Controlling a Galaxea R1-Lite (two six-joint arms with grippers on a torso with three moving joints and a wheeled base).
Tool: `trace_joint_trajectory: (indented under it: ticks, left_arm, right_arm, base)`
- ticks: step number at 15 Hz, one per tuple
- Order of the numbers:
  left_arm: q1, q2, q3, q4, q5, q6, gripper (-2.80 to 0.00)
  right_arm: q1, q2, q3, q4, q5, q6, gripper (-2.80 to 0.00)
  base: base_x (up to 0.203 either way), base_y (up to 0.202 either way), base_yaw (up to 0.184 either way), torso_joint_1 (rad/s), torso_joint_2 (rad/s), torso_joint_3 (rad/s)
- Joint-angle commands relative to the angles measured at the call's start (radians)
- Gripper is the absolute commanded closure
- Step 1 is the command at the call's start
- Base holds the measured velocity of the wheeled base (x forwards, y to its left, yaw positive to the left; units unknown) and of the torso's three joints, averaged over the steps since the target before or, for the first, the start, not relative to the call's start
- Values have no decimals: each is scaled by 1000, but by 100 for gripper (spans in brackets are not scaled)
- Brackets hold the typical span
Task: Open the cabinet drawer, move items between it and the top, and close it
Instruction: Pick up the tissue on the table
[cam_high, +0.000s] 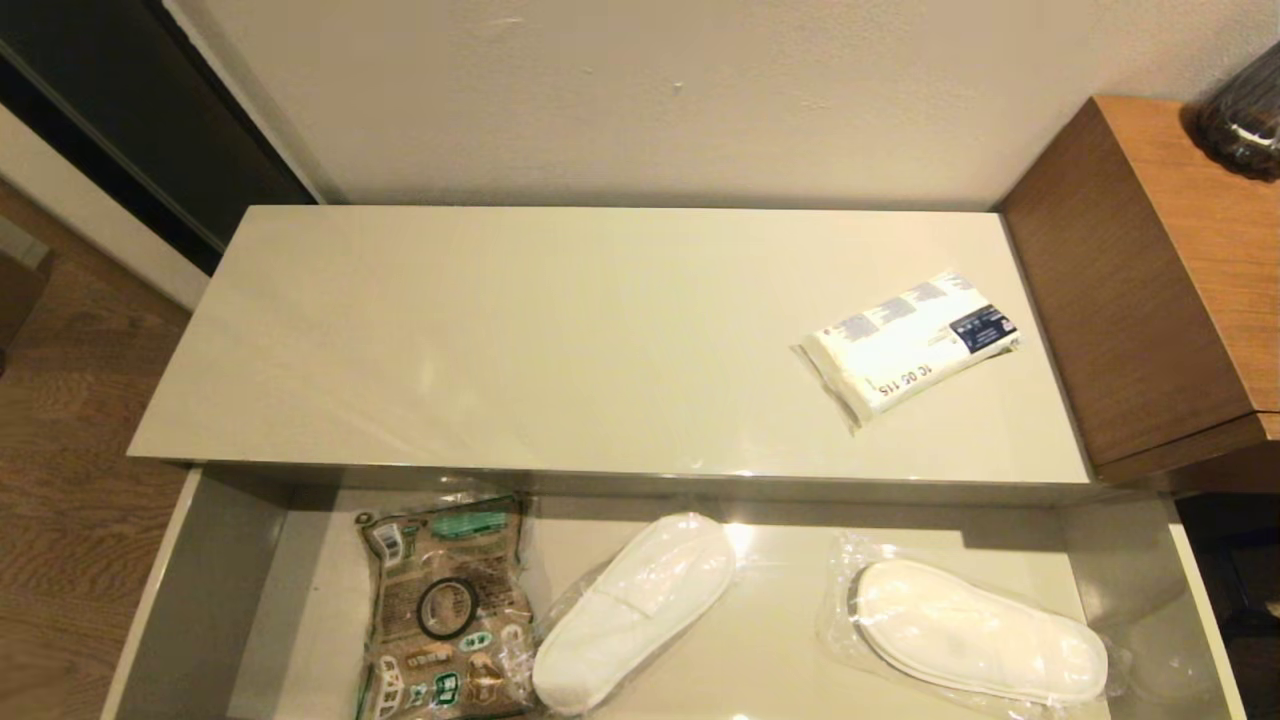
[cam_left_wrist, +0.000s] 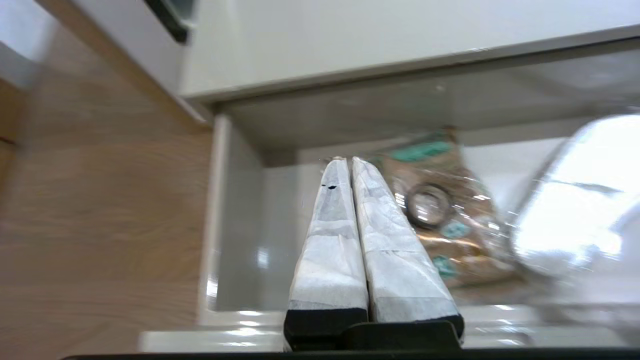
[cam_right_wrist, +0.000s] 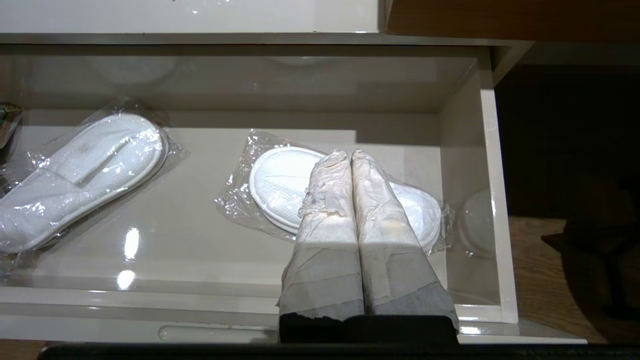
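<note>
Our right gripper (cam_right_wrist: 345, 155) – fingers pressed together, empty – hovers above the plastic-wrapped white slipper (cam_right_wrist: 280, 182) lying crosswise in the glossy cream drawer (cam_right_wrist: 250, 300); our left gripper (cam_left_wrist: 348, 161), likewise closed and empty, sits farther off.

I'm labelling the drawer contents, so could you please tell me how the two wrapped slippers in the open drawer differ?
The left slipper lies strap side up, its toe band showing; the right slipper shows a flat surface with no band. The left slipper sits mid-drawer beside the brown printed bag; the right slipper lies nearer the drawer's right wall. They slant in opposite directions. Both are white, wrapped in clear plastic, and rest on the drawer floor.
</note>
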Motion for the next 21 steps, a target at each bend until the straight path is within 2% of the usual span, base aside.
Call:
trace_joint_trajectory:
  ticks: [1, 2, 4, 7, 21]
  left_arm:
    - [0, 2, 1, 26, -26, -32, 0]
    - [0, 2, 0, 57, -48, -63, 0]
    - [1, 2, 0, 116, -59, -73, 0]
    - [1, 2, 0, 117, -46, -142, 0]
    - [1, 2, 1, 117, -46, -142, 0]
  right_arm:
    - [0, 1, 0, 0, 0, 0, 0]
    - [0, 1, 0, 0, 0, 0, 0]
    - [0, 1, 0, 0, 0, 0, 0]
    - [0, 1, 0, 0, 0, 0, 0]
    - [0, 1, 0, 0, 0, 0, 0]
  base:
    - [0, 0, 0, 0, 0, 0]
    - [0, 0, 0, 0, 0, 0]
    - [0, 0, 0, 0, 0, 0]
    - [0, 0, 0, 0, 0, 0]
    - [0, 0, 0, 0, 0, 0]
